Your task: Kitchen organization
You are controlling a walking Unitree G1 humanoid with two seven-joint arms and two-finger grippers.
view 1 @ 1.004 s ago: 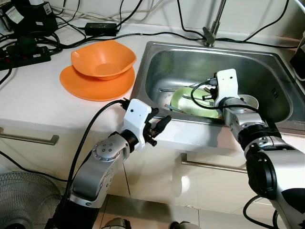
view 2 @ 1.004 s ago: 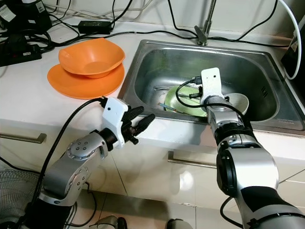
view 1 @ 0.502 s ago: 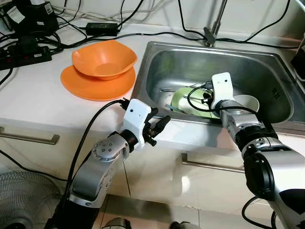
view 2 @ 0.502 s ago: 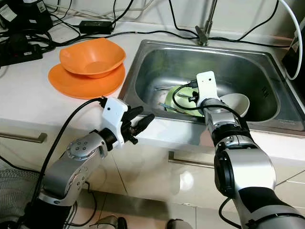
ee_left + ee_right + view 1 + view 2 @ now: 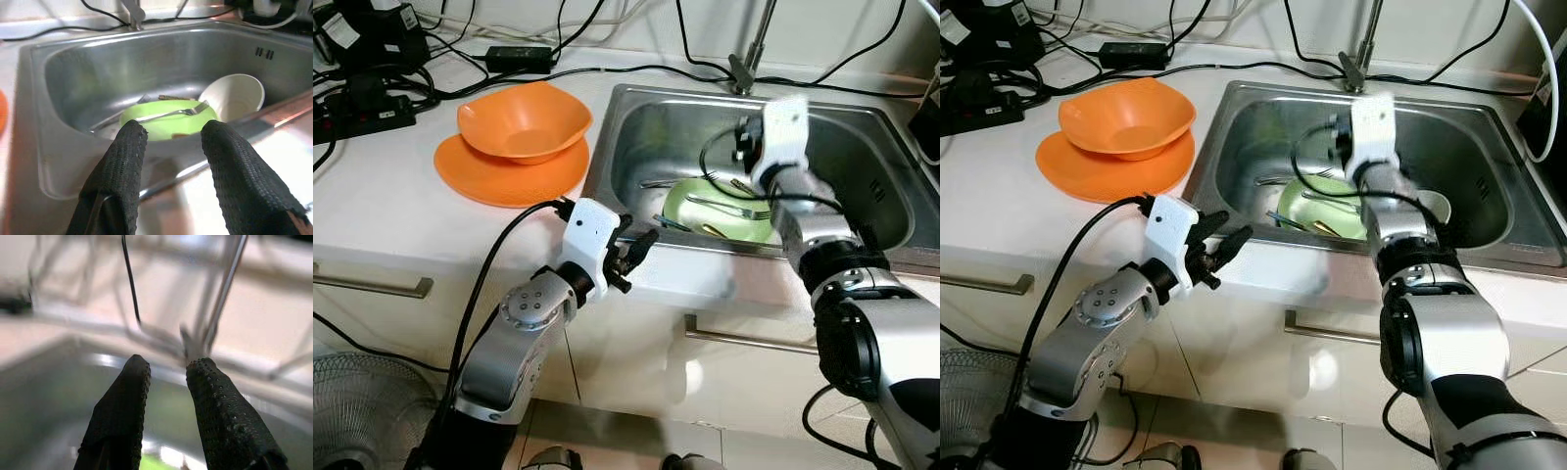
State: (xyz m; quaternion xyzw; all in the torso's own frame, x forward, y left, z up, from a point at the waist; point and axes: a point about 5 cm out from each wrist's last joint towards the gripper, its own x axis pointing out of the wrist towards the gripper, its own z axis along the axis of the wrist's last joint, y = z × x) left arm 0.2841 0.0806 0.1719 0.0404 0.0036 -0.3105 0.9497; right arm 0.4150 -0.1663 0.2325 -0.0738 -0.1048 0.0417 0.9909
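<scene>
A light green plate (image 5: pixel 717 213) lies on the sink (image 5: pixel 631 137) floor with a fork (image 5: pixel 728 206) and other cutlery on it. A white bowl (image 5: pixel 233 96) leans beside the plate. On the counter to the left an orange bowl (image 5: pixel 524 119) sits on an orange plate (image 5: pixel 509 174). My right gripper (image 5: pixel 166 368) is raised above the sink and points toward the faucet (image 5: pixel 750 57). Its fingers are open with nothing between them. My left gripper (image 5: pixel 632 257) hovers at the sink's front left corner, open and empty, facing the green plate (image 5: pixel 168 120).
Black cables and power adapters (image 5: pixel 372 88) crowd the back left of the counter. A cabinet drawer handle (image 5: pixel 749 341) runs below the sink. A fan (image 5: pixel 352 411) stands on the floor at lower left. A dark object (image 5: pixel 930 117) sits at the right edge.
My right gripper has lifted from the green plate up and back toward the faucet, holding nothing. The plate with its fork now shows uncovered. My left arm has barely moved.
</scene>
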